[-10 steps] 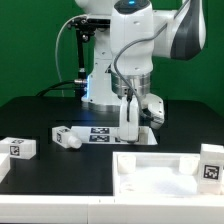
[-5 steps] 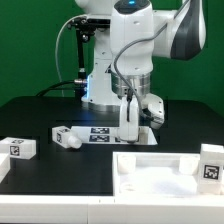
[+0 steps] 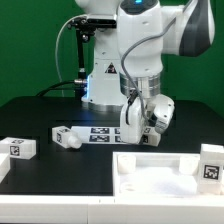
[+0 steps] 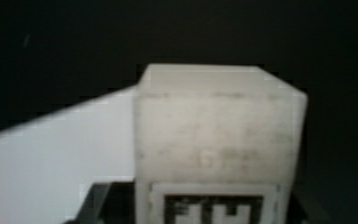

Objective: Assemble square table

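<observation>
My gripper (image 3: 134, 110) is shut on a white block leg (image 3: 129, 122) and holds it roughly flat on the black table. In the wrist view the leg (image 4: 217, 120) fills the middle, with a black-and-white tag at its near end between my gripper (image 4: 217, 205) fingers; one dark finger (image 4: 112, 203) shows beside it. The white square tabletop (image 3: 150, 172), a tray with a raised rim, lies at the front right. One leg (image 3: 211, 163) stands at its right end. Another leg (image 3: 66, 137) lies left of centre and one more (image 3: 17, 148) sits at the far left.
The marker board (image 3: 103, 133) lies flat on the table left of the held leg; it shows as a pale area in the wrist view (image 4: 51, 150). The robot's white base (image 3: 100, 75) stands behind against a green backdrop.
My gripper has moved a little toward the exterior view's right with the leg in it, and the leg has turned slightly. The other parts have not moved.
</observation>
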Tool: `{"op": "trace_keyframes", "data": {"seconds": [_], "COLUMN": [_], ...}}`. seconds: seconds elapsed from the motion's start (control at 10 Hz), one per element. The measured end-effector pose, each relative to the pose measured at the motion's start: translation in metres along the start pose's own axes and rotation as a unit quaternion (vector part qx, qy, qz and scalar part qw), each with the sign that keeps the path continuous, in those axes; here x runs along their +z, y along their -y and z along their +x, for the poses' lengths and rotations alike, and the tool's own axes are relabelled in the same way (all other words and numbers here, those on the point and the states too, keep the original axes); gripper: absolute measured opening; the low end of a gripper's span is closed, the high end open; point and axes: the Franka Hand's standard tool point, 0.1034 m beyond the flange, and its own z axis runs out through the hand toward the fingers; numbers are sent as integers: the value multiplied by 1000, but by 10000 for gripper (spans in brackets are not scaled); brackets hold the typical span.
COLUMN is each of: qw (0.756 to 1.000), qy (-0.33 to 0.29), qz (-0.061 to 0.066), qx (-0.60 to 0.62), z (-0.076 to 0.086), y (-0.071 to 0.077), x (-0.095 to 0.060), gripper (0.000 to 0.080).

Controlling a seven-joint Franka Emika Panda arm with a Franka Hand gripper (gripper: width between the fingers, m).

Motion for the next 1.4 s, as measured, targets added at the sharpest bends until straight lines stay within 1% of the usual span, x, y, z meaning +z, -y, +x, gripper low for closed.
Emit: {"op": "trace_keyframes", "data": {"seconds": [0.1, 0.2, 0.7, 0.8, 0.9, 1.0, 1.1, 1.2, 1.4], "qw": [999, 998, 996, 993, 990, 989, 992, 995, 996], "qy": [0, -1, 14, 18, 23, 24, 21, 20, 20], "qz": [1, 0, -4, -10, -21, -24, -25, -25, -25], "qx": [39, 59, 92, 112, 134, 147, 121, 92, 77], "z": [-5, -6, -11, -13, -16, -22, -27, -29, -30], "y": [0, -1, -6, -8, -11, -14, -18, -20, -21], "x": [1, 2, 4, 4, 5, 7, 8, 9, 9], "gripper": [281, 281, 281, 281, 281, 281, 281, 281, 281]}}
